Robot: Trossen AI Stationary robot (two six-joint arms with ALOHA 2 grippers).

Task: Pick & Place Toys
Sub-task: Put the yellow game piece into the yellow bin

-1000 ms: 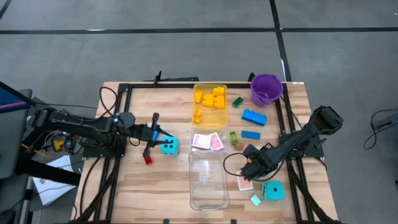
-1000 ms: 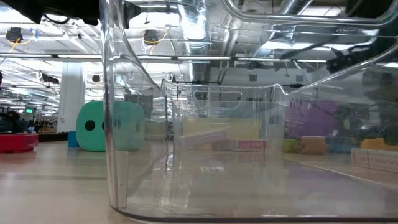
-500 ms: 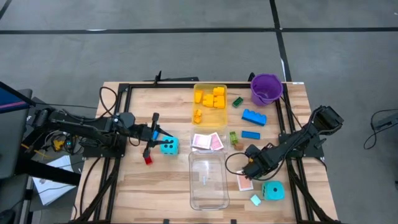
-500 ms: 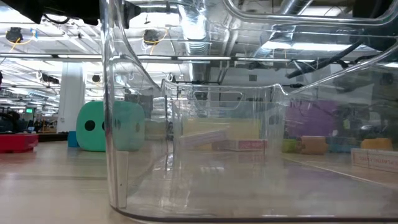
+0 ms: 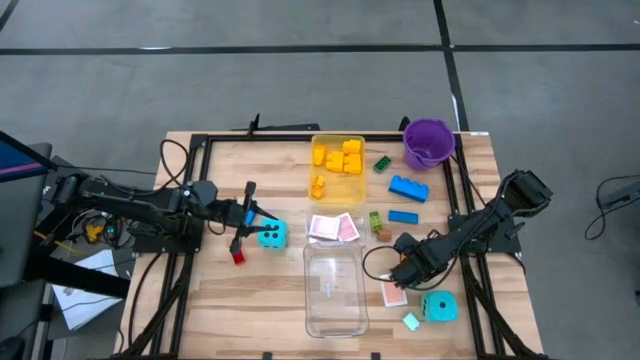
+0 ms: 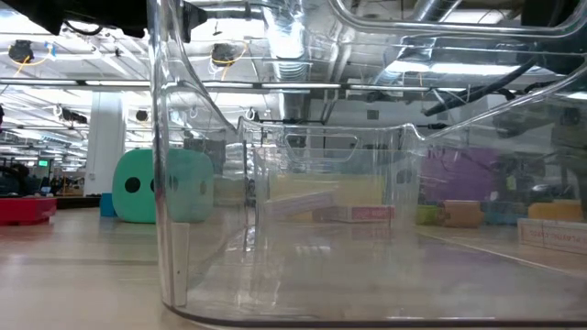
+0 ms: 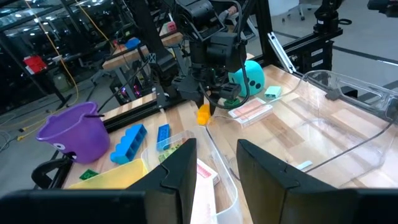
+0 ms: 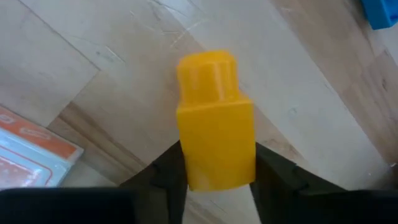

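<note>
My right claw (image 8: 214,180) is clamped on a small yellow plastic brick (image 8: 214,121) just above the worktop (image 5: 260,310), just right of its middle beside the clear plastic tray (image 5: 334,290). My left claw (image 5: 250,217) waits, slightly open and empty, by a cyan dotted die (image 5: 272,235). I reckon we're early: yellow bricks fill the yellow-tinted tray (image 5: 337,165), most toys lie loose.
</note>
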